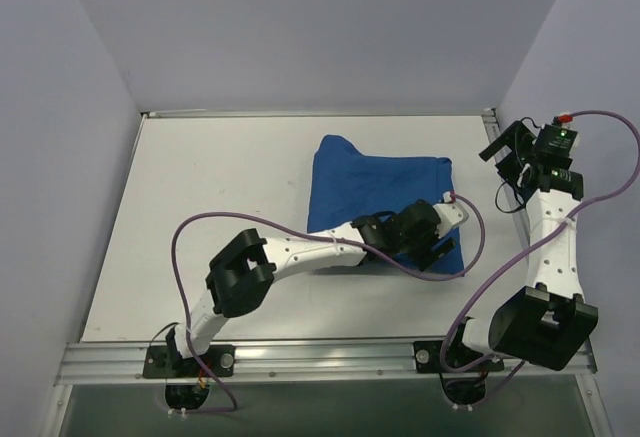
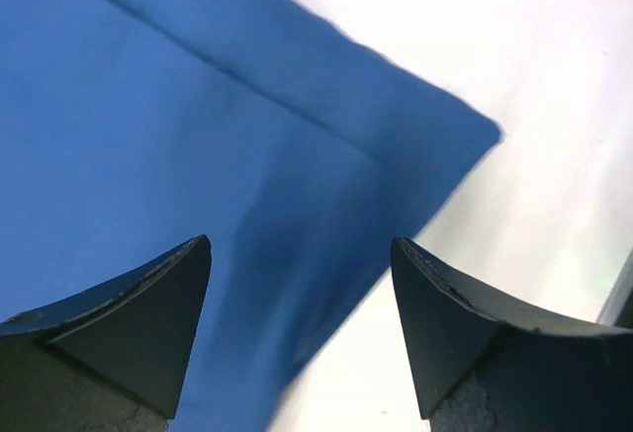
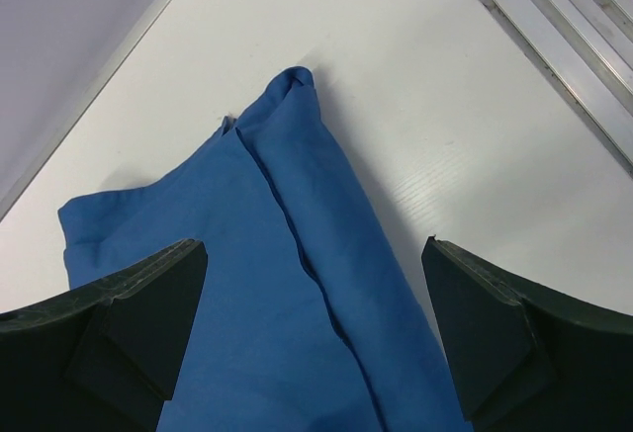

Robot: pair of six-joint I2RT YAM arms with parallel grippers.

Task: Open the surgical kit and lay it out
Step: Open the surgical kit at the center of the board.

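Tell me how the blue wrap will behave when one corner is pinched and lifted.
Probably floppy: the blue wrap shows soft folds and creases, so a lifted corner should peel up alone. Its layers overlap, so they may slide apart; on the smooth table it might drag.

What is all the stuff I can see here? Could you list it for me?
cloth wrap: one, royal blue, folded shut in the middle of the table
table: one, white, under everything
metal rails: several, silver, along the table's edges
walls: three, pale lilac-grey, around the table
cables: two, purple, one looping off each arm
left arm: one, white and black, stretched across the cloth wrap
right arm: one, white and black, at the table's right edge
left gripper: one, black, open above the cloth wrap's near right corner
right gripper: one, black, open, pointing at the cloth wrap
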